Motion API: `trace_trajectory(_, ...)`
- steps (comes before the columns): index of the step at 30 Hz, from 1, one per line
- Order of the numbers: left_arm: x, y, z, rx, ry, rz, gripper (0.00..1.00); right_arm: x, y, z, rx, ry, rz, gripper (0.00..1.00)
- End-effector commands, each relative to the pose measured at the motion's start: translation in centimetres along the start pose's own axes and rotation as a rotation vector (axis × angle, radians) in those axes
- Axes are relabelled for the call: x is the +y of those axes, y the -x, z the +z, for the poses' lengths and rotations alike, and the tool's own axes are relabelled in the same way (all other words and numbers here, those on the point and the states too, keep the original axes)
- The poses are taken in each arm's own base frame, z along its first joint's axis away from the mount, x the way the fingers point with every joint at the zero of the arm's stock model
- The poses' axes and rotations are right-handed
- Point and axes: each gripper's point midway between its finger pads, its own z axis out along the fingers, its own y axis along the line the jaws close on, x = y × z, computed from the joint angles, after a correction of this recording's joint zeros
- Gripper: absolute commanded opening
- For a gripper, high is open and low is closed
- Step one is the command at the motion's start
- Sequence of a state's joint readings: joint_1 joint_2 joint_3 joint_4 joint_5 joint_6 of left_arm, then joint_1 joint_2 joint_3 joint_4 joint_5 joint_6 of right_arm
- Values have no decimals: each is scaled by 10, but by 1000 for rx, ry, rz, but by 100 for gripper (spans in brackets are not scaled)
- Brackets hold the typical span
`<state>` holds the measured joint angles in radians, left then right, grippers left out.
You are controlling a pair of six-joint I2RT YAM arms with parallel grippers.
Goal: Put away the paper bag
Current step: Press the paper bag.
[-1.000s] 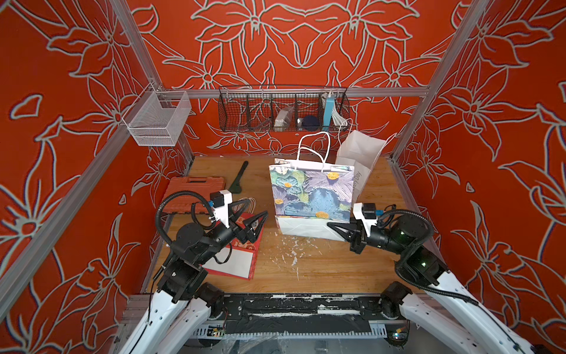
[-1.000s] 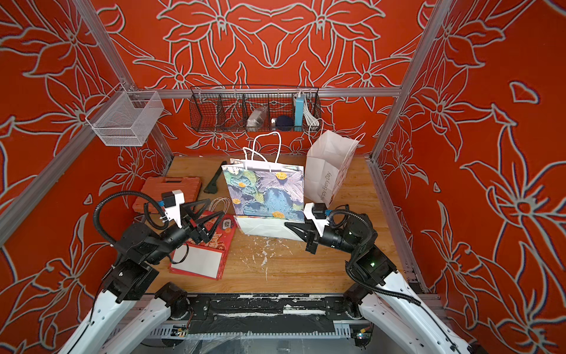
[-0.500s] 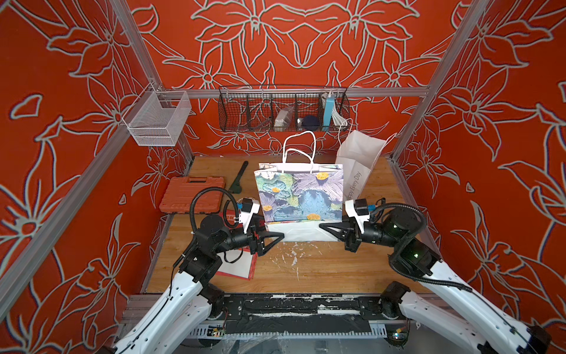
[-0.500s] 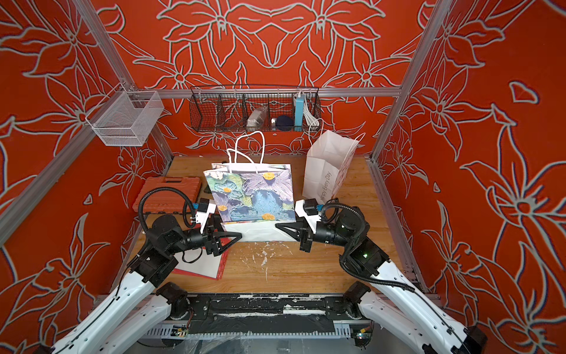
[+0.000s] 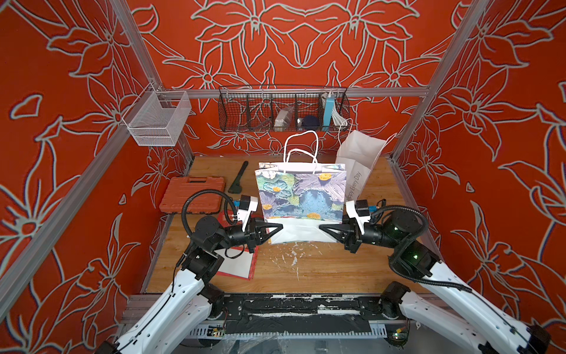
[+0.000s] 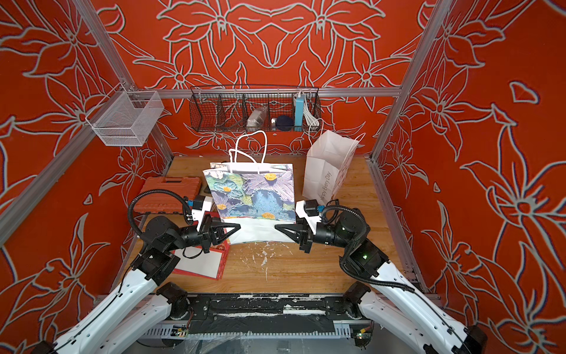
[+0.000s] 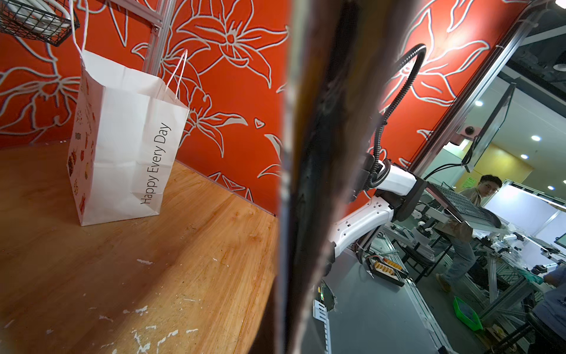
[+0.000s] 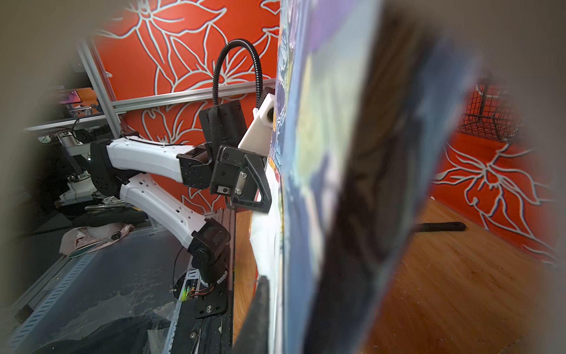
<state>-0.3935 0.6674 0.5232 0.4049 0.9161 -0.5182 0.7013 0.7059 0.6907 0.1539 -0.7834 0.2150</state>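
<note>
Wooden table [image 5: 306, 272], in both top views, has the floral paper bag [image 5: 301, 196] held upright in the air above it, just in front of the white bag [image 5: 356, 159]. The left gripper [image 5: 280, 228] is clamped on the floral bag's lower edge, the side farther from the white bag. The right gripper [image 5: 321, 227] touches the nearer edge; it stands nearly shut. In the left wrist view, the white bag stands upright beyond a blurred dark strip. In the right wrist view, the floral bag fills the middle, blurred.

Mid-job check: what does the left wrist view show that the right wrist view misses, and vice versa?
Only left wrist: the white paper bag lettered Happy Every Day, standing upright, and the right arm. Only right wrist: the left pincer at the lower corner of the floral bag, and a black tool lying beyond. Both: the wooden table, the black wire basket, and the floral bag's edge, blurred up close.
</note>
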Motion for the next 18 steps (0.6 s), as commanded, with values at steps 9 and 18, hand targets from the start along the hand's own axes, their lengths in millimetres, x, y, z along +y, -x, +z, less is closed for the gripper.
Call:
trace_trajectory(9,-17,-4,-5,18,-61,32,0,1,-25,-17,23,-74,76,0)
trace_trajectory(18,-8,-25,-8,89,-26,22,0,-1,8,-11,-27,-70,13,35)
